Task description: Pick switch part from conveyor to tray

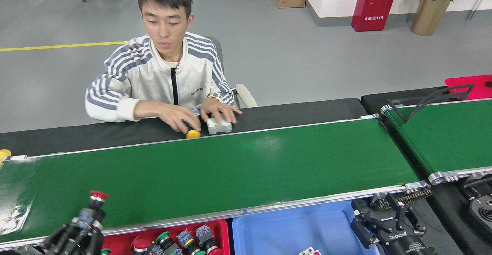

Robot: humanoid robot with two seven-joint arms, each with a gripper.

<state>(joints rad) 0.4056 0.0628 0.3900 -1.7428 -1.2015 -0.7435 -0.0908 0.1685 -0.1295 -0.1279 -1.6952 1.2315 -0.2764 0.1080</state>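
Observation:
The conveyor (215, 170) is a long green belt running across the middle. My left gripper (81, 226) hangs over the belt's near rail at the bottom left, shut on a switch part (98, 197) with a red mushroom cap that sticks up tilted above the fingers. Just right of it, below the rail, sits the red tray (221, 232) holding several switch parts with red and green caps. My right gripper (381, 219) is at the bottom right in front of the belt's near rail, open with nothing between its fingers.
A person sits behind the belt, hands on the black ledge at a yellow-capped switch (193, 134) and a white block (220, 125). A blue tray (292, 228) stands beside the red one. A shorter green belt (449, 135) with a black guide arm (434, 97) lies at right.

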